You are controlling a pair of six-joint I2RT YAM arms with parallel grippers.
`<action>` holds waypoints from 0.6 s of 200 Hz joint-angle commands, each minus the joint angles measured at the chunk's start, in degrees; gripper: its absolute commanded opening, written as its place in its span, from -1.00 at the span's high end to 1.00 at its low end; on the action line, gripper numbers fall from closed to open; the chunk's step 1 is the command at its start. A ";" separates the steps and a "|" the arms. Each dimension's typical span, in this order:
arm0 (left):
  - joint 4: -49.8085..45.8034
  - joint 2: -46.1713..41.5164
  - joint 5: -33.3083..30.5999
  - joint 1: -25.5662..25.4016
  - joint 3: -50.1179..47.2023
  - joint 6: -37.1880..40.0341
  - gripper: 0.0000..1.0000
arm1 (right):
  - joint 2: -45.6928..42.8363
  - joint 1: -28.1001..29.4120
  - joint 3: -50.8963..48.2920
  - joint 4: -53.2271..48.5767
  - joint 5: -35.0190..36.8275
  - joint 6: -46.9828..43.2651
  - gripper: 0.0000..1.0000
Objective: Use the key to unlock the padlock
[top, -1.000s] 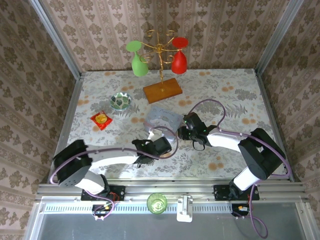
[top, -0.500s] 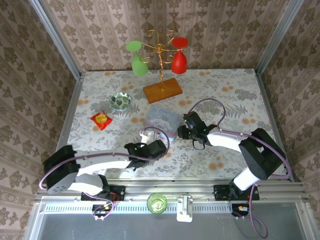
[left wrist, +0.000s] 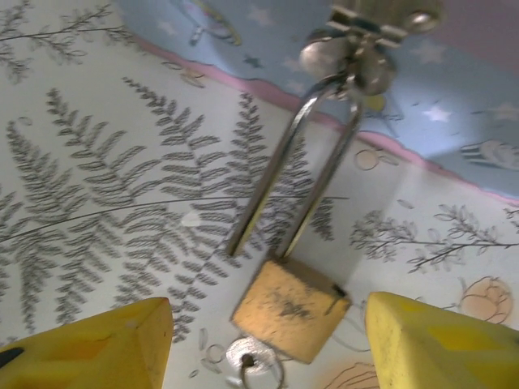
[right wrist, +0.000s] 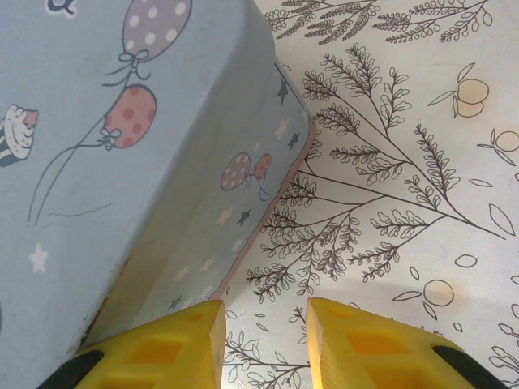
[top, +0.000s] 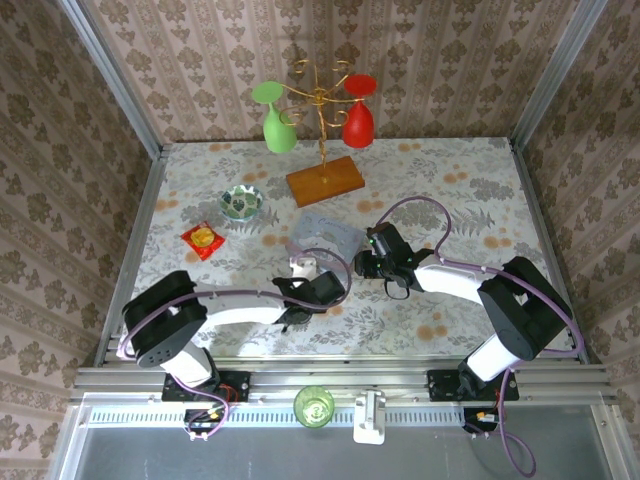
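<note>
Operator: Padlock [left wrist: 290, 306] location?

Technician: On the table [left wrist: 97, 162], against the near side of the tin [right wrist: 122, 162], which stands about mid-table, slightly toward the near edge. The shackle [left wrist: 272, 168] passes through the hasp [left wrist: 369, 20], so the body lies tethered, pointing away from the tin.

Operator: Key?

Technician: The key [left wrist: 253, 371] projects from the body's lower end, head outward, where a gripper can reach it.

Operator: Left gripper [left wrist: 268, 320]?

Technician: Spread wide, one of its fingers [left wrist: 97, 344] on either side of the body, touching nothing. This placement squares them with the key for a pinch-and-turn.

Operator: Right gripper [right wrist: 265, 324]?

Technician: Low at the tin's near right corner, fingers parted, gap bare, tin just beside one finger. Likely purpose: stop the tin sliding while the key is turned.

Operator: Lock state?

Technician: One shackle leg appears to end clear of the body, which would indicate release. The view is blurred, so confirm before proceeding.
</note>
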 commanded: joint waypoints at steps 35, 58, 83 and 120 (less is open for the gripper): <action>-4.90 2.73 -2.37 0.36 -1.04 -1.04 -0.13 | -0.42 -0.49 -0.56 2.27 -0.50 0.75 0.36; -6.87 0.38 -3.81 0.59 -2.59 -0.85 -0.12 | -0.26 -0.62 -0.99 2.72 -0.76 0.78 0.36; -8.28 -2.65 -4.55 0.86 -4.93 -1.45 -0.08 | -0.16 -0.62 -1.00 2.76 -0.84 0.83 0.36; 3.33 -4.76 -1.22 2.68 -8.87 4.90 0.00 | 0.26 -0.71 -0.55 3.61 -1.22 0.61 0.37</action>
